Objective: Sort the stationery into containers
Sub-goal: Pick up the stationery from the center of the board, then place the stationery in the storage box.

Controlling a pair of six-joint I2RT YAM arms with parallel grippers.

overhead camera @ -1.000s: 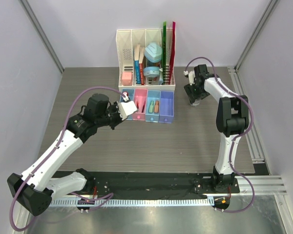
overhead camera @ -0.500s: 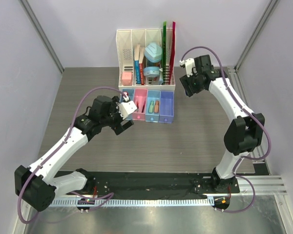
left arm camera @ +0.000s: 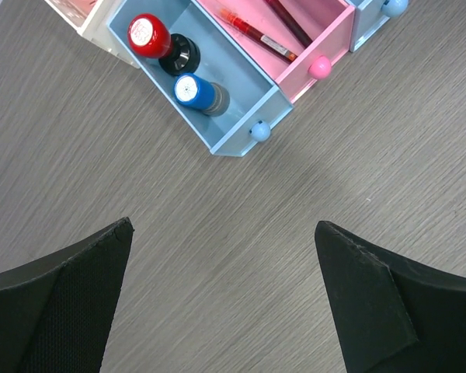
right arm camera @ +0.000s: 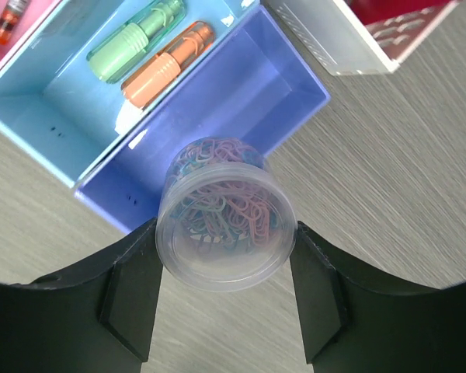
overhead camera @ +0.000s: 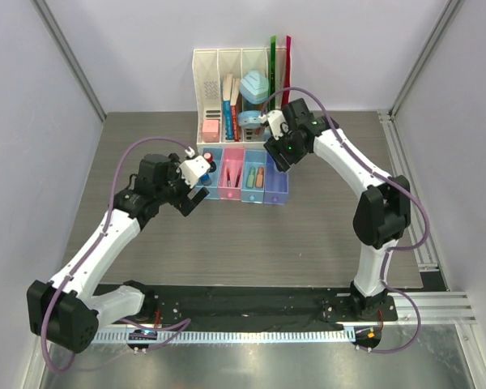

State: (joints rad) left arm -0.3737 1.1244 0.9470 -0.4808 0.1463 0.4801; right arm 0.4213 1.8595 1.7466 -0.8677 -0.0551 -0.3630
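The clear round tub (right arm camera: 225, 206), smooth plastic and packed with pastel wire clips, sits clamped between the black fingers of my right hand (right arm camera: 225, 242), which press on its sides. It hangs over the purple bin (right arm camera: 245, 89), whose glossy floor is bare. Next to that, the light blue bin (right arm camera: 50, 116) holds a ribbed green piece (right arm camera: 136, 40) and an orange piece (right arm camera: 167, 64) lying side by side.

My left wrist camera shows the other end of the row. The blue bin (left arm camera: 241, 81) holds a red-capped cylinder (left arm camera: 149, 35) and a blue-capped cylinder (left arm camera: 194, 92), both upright. Thin dark-red pens (left arm camera: 256, 35) lie in the pink bin (left arm camera: 330, 31). Each bin front carries a small round knob. My left hand (left arm camera: 224, 229) is spread wide with nothing in it, above the grey wood-grain bench (overhead camera: 332, 235).

From the top camera, the row sits right against the white slotted organiser (overhead camera: 227, 61). Bare bench lies in front of the row and to either side. The organiser's corner is close beside the purple bin.
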